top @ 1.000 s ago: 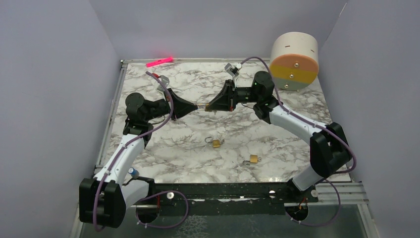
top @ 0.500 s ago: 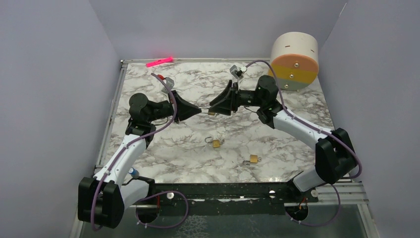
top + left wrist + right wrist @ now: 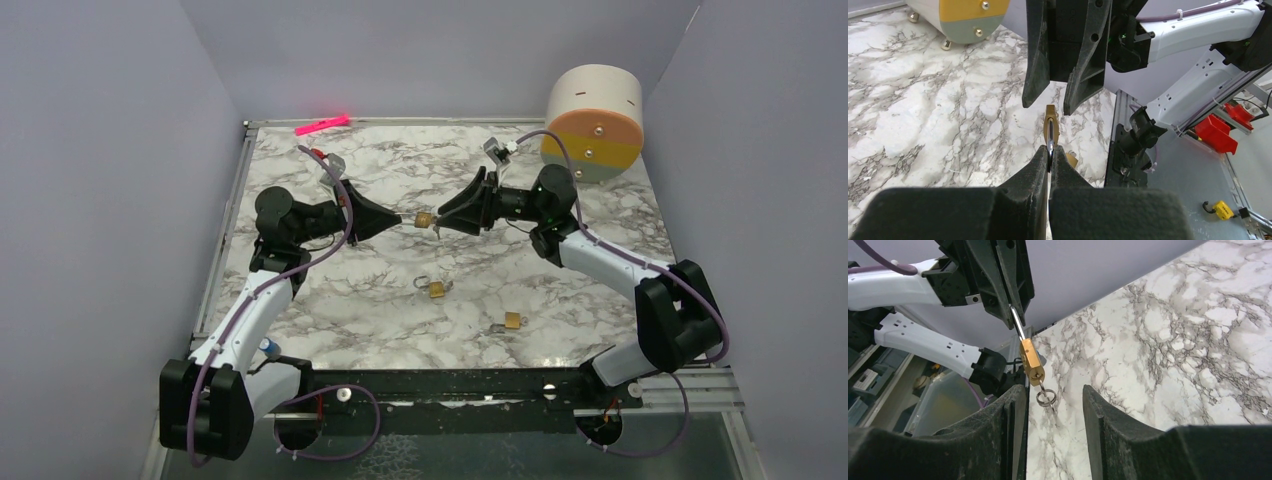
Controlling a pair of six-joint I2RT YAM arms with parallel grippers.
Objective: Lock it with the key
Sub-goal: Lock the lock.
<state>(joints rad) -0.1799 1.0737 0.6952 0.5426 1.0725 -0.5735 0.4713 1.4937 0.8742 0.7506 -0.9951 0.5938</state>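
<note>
My left gripper (image 3: 399,218) is shut on the silver shackle (image 3: 1017,322) of a small brass padlock (image 3: 424,219) and holds it above the marble table (image 3: 330,300). In the left wrist view the padlock (image 3: 1050,122) stands on edge just beyond my left gripper (image 3: 1049,154). In the right wrist view the thin silver key (image 3: 1041,385) sticks out of the bottom of the padlock (image 3: 1032,367), with a small ring (image 3: 1046,397) hanging on it. My right gripper (image 3: 1055,402) is open; its fingers (image 3: 1015,412) stand either side of the ring without touching it. It shows in the top view (image 3: 443,221) just right of the padlock.
Two more brass padlocks lie on the table, one mid-table (image 3: 435,289) and one nearer the front (image 3: 512,321). A round cream, orange and grey container (image 3: 594,122) stands at the back right. A pink object (image 3: 322,124) lies at the back edge.
My right gripper has opened, let go at the padlock's key end and drawn back to the right. The padlock now shows between the two grippers, still held by the left.
</note>
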